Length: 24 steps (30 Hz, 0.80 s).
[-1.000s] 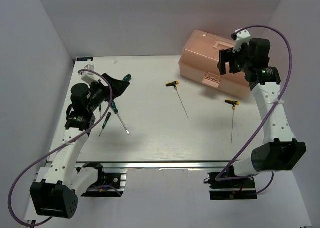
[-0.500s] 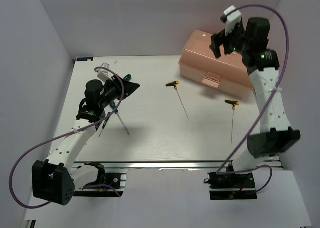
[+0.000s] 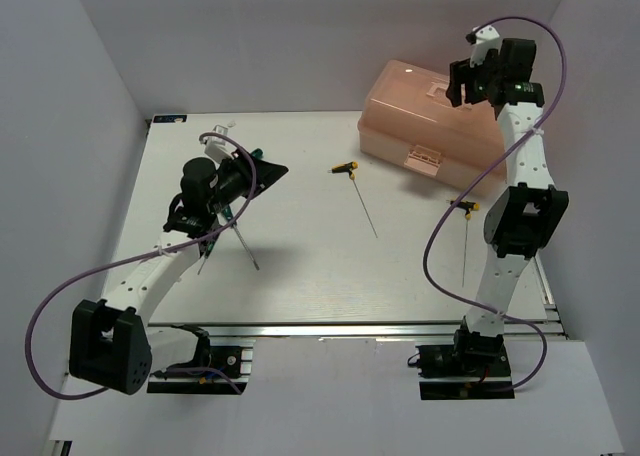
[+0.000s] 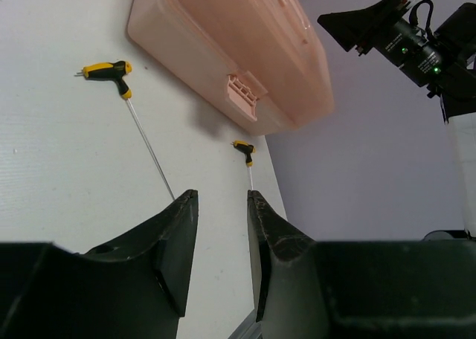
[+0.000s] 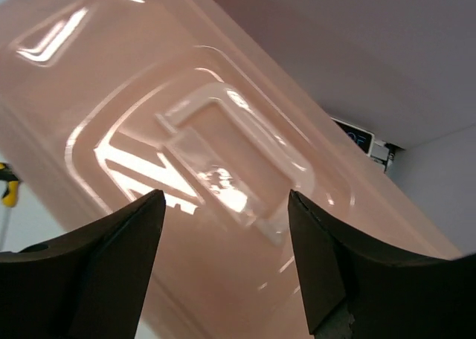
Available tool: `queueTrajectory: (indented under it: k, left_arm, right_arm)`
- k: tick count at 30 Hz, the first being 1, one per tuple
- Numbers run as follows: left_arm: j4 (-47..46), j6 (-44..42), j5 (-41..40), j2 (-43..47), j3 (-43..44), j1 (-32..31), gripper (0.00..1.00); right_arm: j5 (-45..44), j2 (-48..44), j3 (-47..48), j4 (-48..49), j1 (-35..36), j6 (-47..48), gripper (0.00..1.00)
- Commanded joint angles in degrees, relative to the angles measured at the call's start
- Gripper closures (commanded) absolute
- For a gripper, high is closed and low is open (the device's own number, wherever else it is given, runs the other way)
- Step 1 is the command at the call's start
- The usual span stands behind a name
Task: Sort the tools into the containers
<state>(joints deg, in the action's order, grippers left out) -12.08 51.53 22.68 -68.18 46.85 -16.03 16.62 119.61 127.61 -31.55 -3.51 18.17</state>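
Over toolbox [image 5: 223, 131]: R fingers [image 5: 97, 265] apart

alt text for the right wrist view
The salmon-pink toolbox lid fills most of the frame, its recessed handle at centre, between the open dark fingers of the right gripper. A yellow tool handle peeks in at the left edge.

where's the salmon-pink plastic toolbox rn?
Top view: the salmon-pink plastic toolbox sits lid-shut at the far right of the table, below the right gripper, a yellow-black T-handled metal key lying to its left.
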Motion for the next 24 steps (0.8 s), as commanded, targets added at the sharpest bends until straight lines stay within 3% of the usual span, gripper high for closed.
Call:
queueTrajectory:
  k: [1, 10, 16, 24]
  left_arm:
    - [-2.0, 0.6, -0.6, -1.2, 0.1, -1.2, 0.57]
    - [-5.7, 1.2, -1.3, -8.5, 2.8, -5.2, 0.56]
    - [-5.9, 1.0, -0.9, -12.6, 4.7, -8.0, 0.56]
    - [-5.3, 0.9, -3.3, -13.3, 5.0, -10.6, 0.53]
  right_arm:
    - [-0.1, 0.6, 3.7, 6.0, -2.5, -1.1, 0.27]
    - [6.0, 3.3, -0.3, 11.8, -11.5, -10.5, 0.26]
    - [9.1, 9.1, 4.7, 13.3, -12.2, -11.2, 0.21]
    - [12.4, 14.1, 4.8, 14.6, -13.9, -11.9, 0.19]
